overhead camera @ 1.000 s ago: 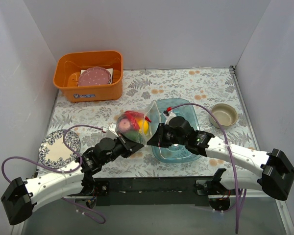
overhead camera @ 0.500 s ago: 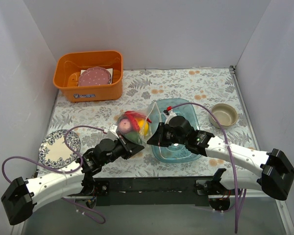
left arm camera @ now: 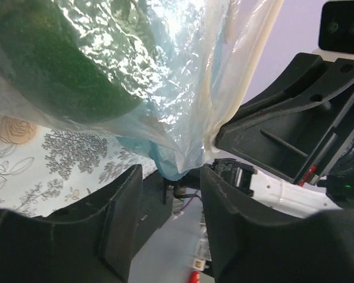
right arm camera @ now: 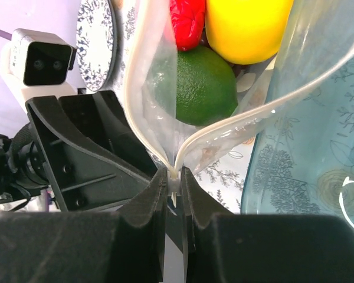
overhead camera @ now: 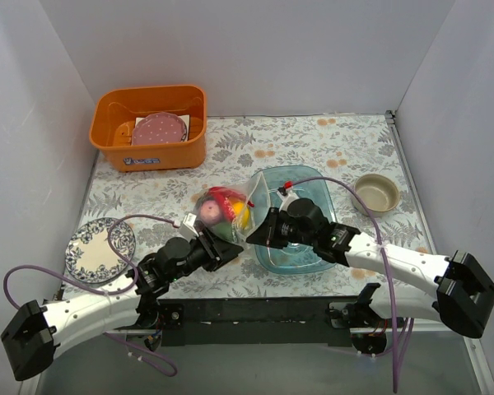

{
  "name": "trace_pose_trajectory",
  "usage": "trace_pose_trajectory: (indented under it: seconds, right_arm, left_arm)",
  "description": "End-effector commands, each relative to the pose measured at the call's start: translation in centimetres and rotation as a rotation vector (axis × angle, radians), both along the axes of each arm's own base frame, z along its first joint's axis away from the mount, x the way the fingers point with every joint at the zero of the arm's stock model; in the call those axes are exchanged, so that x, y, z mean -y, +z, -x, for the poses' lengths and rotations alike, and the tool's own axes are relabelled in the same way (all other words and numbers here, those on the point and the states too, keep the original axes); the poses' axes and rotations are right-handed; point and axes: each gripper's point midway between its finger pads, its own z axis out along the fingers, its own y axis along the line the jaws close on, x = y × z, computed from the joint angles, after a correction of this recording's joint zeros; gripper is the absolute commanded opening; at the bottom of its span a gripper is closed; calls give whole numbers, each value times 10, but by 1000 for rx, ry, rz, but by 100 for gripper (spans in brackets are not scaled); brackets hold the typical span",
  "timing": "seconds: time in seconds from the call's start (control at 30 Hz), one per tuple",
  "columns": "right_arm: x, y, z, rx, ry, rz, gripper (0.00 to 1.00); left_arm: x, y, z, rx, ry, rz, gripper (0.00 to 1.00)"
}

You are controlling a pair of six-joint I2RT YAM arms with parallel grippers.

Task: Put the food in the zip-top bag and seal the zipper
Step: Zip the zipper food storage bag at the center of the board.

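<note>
Since the zip-top bag (overhead camera: 222,212) was just thin crinkly plastic, I'd bet it handled floppy and a bit slick, with no shape of its own. Any weight came from the food inside: a green round fruit (right arm camera: 203,85), a yellow lemon (right arm camera: 248,26) and something red (right arm camera: 186,20) showed through the film. The zipper (right arm camera: 224,138) looked like the only firmish part, so that strip was the sensible place to take hold.

That's where the right jaws were: pressed together on the strip at the point where its two sides met. Above that pinch the sides spread apart, so I'd call the mouth not sealed yet. The left jaws stood spread, with the bag's edge hanging just over the gap and nothing gripped.

The bag sat mid-tabletop between the two arms, right up against a translucent blue tray (overhead camera: 309,259). The tabletop (overhead camera: 313,140) had a leafy floral cover, probably a bit grippy. Further out were a patterned plate (overhead camera: 95,247) on the left, a small bowl (overhead camera: 376,193) on the right, and an orange bin (overhead camera: 148,152) at the back holding a pink dotted plate (overhead camera: 158,129). Plain pale walls boxed in three sides.
</note>
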Motion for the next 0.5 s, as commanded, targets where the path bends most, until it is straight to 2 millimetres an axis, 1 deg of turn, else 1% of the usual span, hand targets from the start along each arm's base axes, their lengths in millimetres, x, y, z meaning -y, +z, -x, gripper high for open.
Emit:
trace_pose_trajectory:
  seconds: [0.0,0.03,0.07,0.1,0.13,0.17,0.27,0.33,0.37,0.47]
  right_arm:
    - [-11,18,6,-16,-35,-122,1]
    - [-10,15,6,-20,-60,-119,1]
    - [-13,15,12,-21,-54,-135,1]
    - [-12,13,14,-29,-55,-138,1]
    - [-9,7,15,-52,-77,-127,1]
    - [-6,10,12,-42,-105,-139,1]
    - [0,6,14,-52,-131,-151,1]
    - [1,4,15,-62,-136,-152,1]
    - [2,-1,17,-74,-138,-144,1]
    - [-1,0,19,-87,-122,-156,1]
  left_arm:
    - [8,30,-10,-157,97,206,48]
    - [9,34,-12,-144,99,218,52]
    - [10,37,-13,-130,99,213,52]
    - [11,40,-15,-121,98,208,53]
    - [10,35,-15,-131,103,177,54]
    - [11,38,-15,-125,103,179,54]
    - [8,39,-14,-123,108,204,53]
    - [8,38,-14,-132,107,205,51]
    - [9,38,-13,-134,106,206,51]
    - [10,36,-12,-138,95,186,47]
